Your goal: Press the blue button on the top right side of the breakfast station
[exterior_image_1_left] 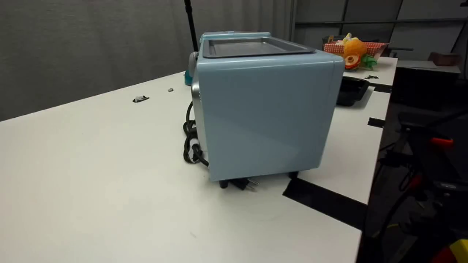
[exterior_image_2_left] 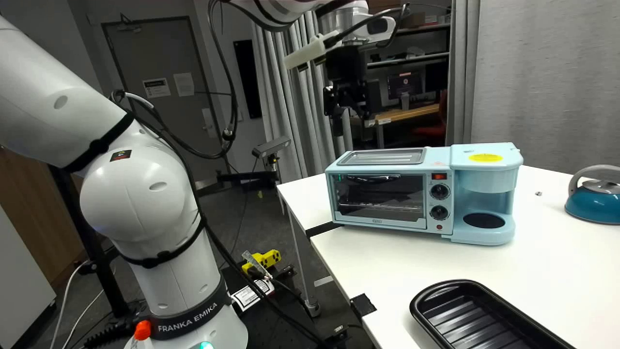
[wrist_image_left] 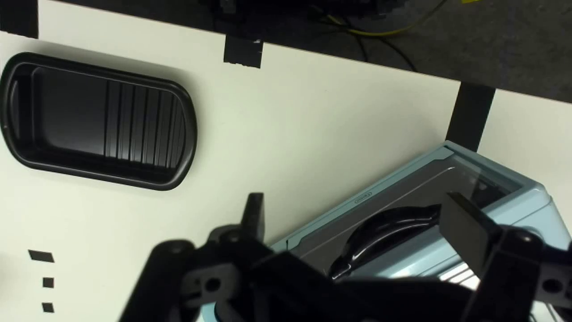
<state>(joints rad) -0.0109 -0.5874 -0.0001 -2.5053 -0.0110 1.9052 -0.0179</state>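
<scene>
Fingers (wrist_image_left: 465, 237), flat and dark, stand wide apart on our black mechanical hand (wrist_image_left: 353, 210), which hangs well above the pale blue, round-edged metal breakfast station (exterior_image_1_left: 267, 113). We find that station toward four o'clock in the wrist view, its curved black handle (wrist_image_left: 380, 223) showing between the fingers. The station carries a shallow grey metal tray (exterior_image_1_left: 241, 47) on top and stands on the smooth white desk (exterior_image_2_left: 378, 261). Around it, in an exterior view, we have our white jointed arm (exterior_image_2_left: 140, 194) at nine o'clock, a rounded teal kettle (exterior_image_2_left: 596, 206) at three and a ribbed black pan (exterior_image_2_left: 477, 320) at five.
</scene>
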